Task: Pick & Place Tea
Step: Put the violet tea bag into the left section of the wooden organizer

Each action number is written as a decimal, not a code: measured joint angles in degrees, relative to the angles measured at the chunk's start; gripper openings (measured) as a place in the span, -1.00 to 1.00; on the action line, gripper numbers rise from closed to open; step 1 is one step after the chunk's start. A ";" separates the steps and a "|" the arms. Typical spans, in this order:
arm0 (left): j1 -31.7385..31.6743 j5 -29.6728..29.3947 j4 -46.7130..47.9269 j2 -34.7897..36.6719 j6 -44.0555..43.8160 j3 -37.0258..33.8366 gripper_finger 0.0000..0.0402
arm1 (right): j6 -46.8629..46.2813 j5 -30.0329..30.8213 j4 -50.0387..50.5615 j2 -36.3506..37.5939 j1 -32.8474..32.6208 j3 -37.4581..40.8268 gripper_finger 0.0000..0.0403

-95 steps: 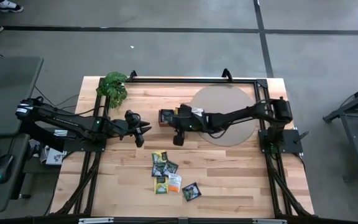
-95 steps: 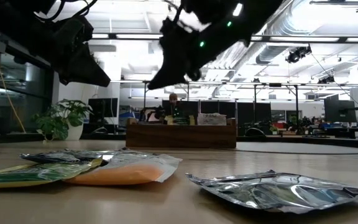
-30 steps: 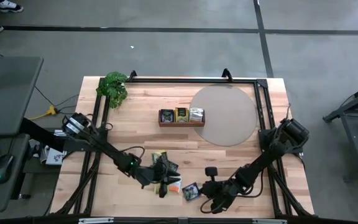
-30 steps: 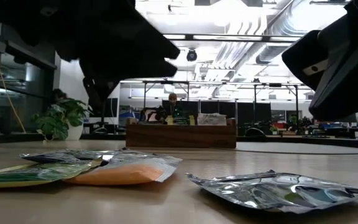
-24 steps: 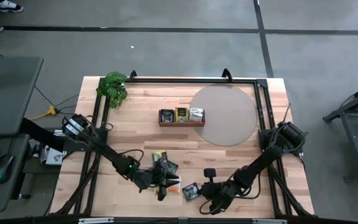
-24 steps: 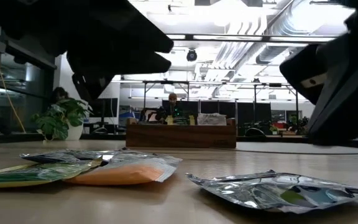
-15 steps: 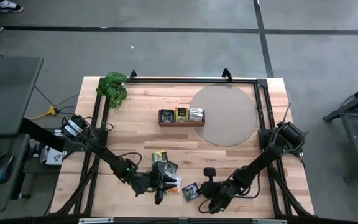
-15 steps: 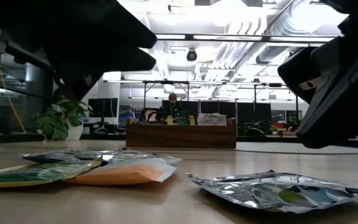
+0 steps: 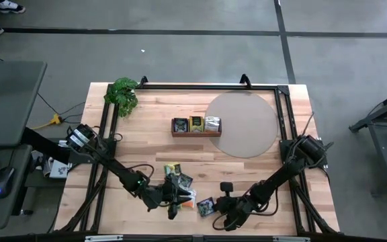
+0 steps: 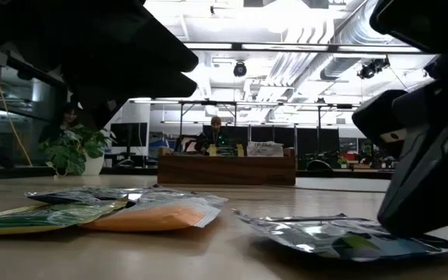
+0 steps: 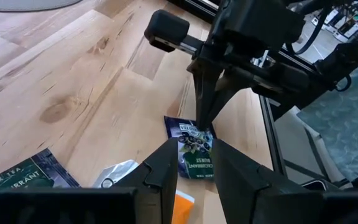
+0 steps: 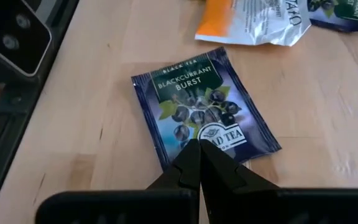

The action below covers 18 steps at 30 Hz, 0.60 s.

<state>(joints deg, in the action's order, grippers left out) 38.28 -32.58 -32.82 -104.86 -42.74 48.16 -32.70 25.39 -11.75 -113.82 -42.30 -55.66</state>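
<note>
The right tool (image 12: 199, 155), fingers pressed together, touches its tips down on the near edge of a dark blue sachet (image 12: 204, 112) lying flat on the tabletop (image 9: 247, 181), apart from the other sachets (image 9: 178, 183). The left tool (image 11: 191, 165) hovers low just beside it over the orange sachet (image 9: 188, 196), fingers spread and empty.
</note>
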 joint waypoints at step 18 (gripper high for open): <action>-0.02 -0.01 4.47 0.02 -7.11 0.00 -0.52 | -16.95 9.22 2.27 -2.12 3.43 -0.11 -1.00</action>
<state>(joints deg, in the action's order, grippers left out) 38.26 -32.59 -28.35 -104.84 -49.85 48.16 -49.66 34.62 -9.47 -115.94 -38.87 -55.77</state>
